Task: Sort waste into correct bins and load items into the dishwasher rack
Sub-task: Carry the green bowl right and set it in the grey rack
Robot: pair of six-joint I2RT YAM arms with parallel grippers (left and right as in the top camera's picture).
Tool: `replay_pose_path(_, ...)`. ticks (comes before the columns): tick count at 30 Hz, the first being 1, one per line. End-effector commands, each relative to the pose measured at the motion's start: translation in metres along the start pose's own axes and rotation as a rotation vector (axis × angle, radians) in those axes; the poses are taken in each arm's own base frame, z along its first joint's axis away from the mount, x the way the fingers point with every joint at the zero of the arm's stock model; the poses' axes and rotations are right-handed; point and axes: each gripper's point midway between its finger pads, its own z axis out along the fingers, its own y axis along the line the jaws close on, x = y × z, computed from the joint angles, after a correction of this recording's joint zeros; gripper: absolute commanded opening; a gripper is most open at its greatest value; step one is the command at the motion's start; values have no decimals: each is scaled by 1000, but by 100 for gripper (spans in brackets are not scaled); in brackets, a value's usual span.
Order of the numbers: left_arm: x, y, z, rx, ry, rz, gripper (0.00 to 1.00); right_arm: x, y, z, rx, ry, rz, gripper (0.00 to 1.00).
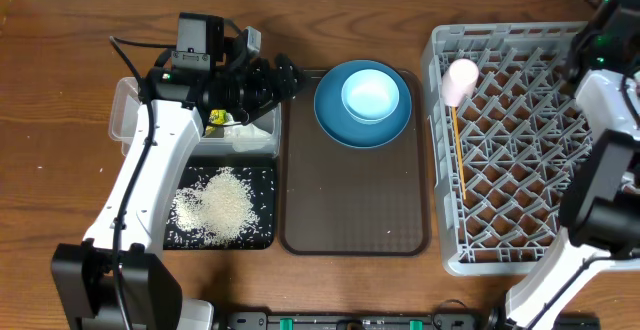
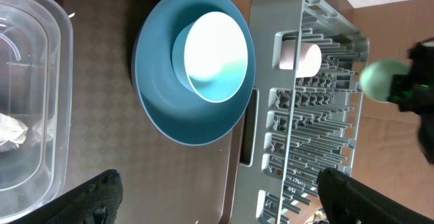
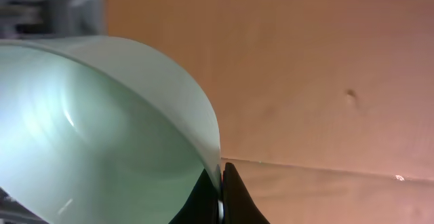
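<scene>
Grey lattice dishwasher rack point(image 1: 520, 170), right side of tabletop point(image 1: 60, 90): largest item you have in view. A pink cup point(image 1: 461, 78) lies on its side in the far-left corner, with a thin wooden stick point(image 1: 458, 160) running nearward from it.

Brown serving tray point(image 1: 355, 205), centre. On its far end sits the dark-blue plate point(image 1: 335, 125), with the light-blue bowl point(image 1: 372, 95) inside it.

Black tray point(image 1: 255, 235), near left, holds a pile of white rice point(image 1: 215, 208).

Clear tub point(image 1: 125, 110), far left, has a crumpled napkin point(image 2: 12, 132) inside.

Your right gripper point(image 3: 220, 195) is pressed together on the rim of the mint-green bowl point(image 3: 95, 136), a smooth, pale bowl held beyond the rack.

Your left gripper point(image 1: 283, 78) is spread wide and empty, above the tub's right edge.

Yellow-green wrapper point(image 1: 218, 118) in the tub; its print is too small to read.
</scene>
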Motion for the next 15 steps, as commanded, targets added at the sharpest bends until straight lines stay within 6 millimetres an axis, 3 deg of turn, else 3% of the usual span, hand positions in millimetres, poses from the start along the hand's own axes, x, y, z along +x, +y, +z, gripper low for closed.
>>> replay_pose_path(1, -3, -3, -5, -3, -20, 9, 94, -10, 19, 0, -13, -8, -60, 1)
replay_pose_path(5, -3, -3, -5, -3, -20, 9, 94, -22, 41, -16, -26, -13, -112, 1)
replay_pose_path(15, -3, -3, -5, -3, -20, 9, 94, -48, 51, -54, -23, -67, -148, 1)
